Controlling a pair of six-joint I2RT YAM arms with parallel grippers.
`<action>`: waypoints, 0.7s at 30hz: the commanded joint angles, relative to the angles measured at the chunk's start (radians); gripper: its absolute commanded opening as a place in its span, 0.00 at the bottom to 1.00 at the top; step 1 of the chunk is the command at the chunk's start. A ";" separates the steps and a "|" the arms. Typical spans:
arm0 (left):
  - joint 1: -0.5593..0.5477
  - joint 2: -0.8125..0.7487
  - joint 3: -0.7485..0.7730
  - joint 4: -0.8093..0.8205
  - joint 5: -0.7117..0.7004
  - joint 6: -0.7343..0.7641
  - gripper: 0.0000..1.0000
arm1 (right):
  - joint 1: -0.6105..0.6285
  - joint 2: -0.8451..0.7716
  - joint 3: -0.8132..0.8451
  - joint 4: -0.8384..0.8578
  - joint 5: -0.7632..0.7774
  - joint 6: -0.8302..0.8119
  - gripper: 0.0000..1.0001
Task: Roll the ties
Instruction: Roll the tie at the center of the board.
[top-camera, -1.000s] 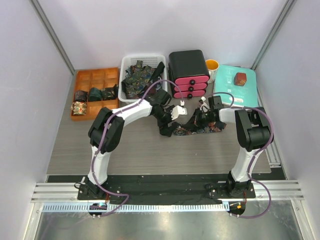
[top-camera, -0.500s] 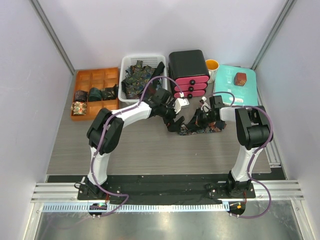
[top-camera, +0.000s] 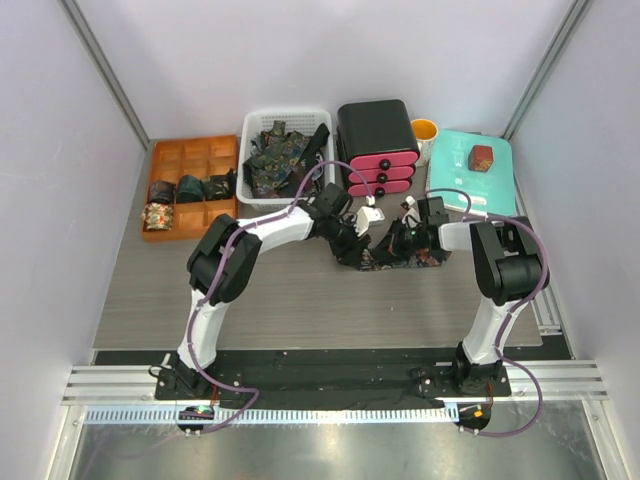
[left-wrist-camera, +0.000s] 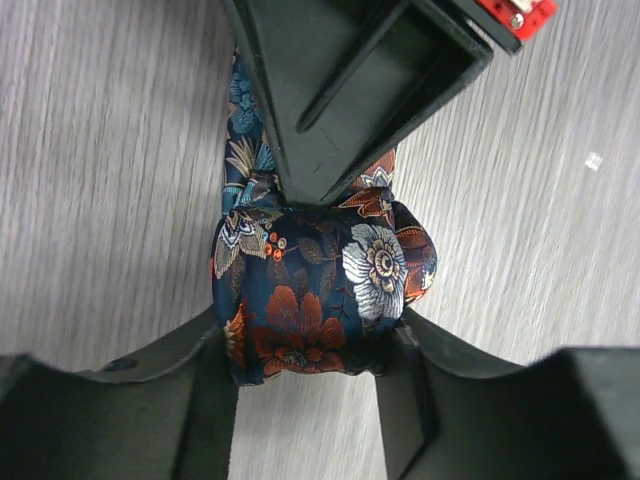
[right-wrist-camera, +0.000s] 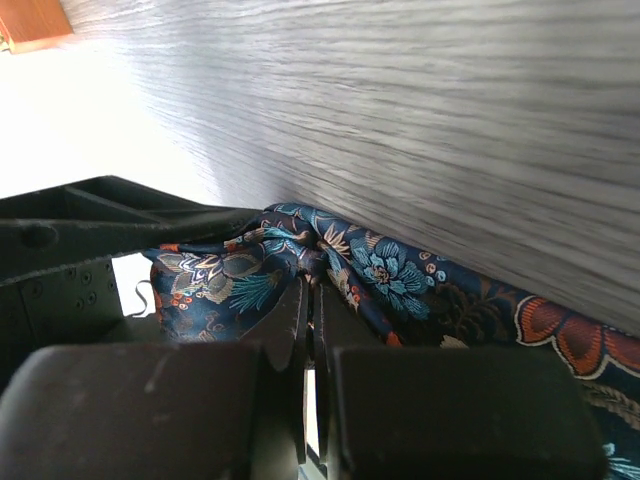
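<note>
One of the ties (top-camera: 405, 256), dark blue with orange and white flowers, lies mid-table between both grippers. In the left wrist view its end is wound into a fat roll (left-wrist-camera: 315, 290), and my left gripper (left-wrist-camera: 305, 345) is shut on it, one finger pressed against each side. My left gripper (top-camera: 360, 245) comes in from the left in the top view. My right gripper (top-camera: 396, 240) is shut, its fingertips (right-wrist-camera: 310, 290) meeting on a gathered fold of the tie (right-wrist-camera: 400, 275) just behind the roll. Its black body (left-wrist-camera: 340, 90) hides part of the tie.
A white basket (top-camera: 285, 113) of loose ties stands at the back. Left of it, an orange compartment tray (top-camera: 205, 152) holds rolled ties (top-camera: 190, 187). A black and pink drawer unit (top-camera: 378, 145), a yellow cup (top-camera: 425, 130) and a teal board (top-camera: 478, 185) carrying a red-brown box (top-camera: 481, 157) stand back right.
My left gripper has moved right, toward the right gripper, opened wide and then closed onto the roll. The tie's loose length between the grippers has shortened. The right gripper stayed shut.
</note>
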 joint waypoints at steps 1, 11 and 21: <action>0.000 -0.037 0.030 -0.155 -0.072 0.184 0.39 | 0.086 0.030 -0.046 0.030 0.187 0.039 0.08; -0.026 0.018 0.112 -0.428 -0.204 0.419 0.31 | 0.020 -0.086 0.069 -0.248 0.072 -0.105 0.39; -0.069 0.115 0.198 -0.489 -0.266 0.416 0.32 | 0.016 -0.165 0.046 -0.213 -0.030 -0.021 0.50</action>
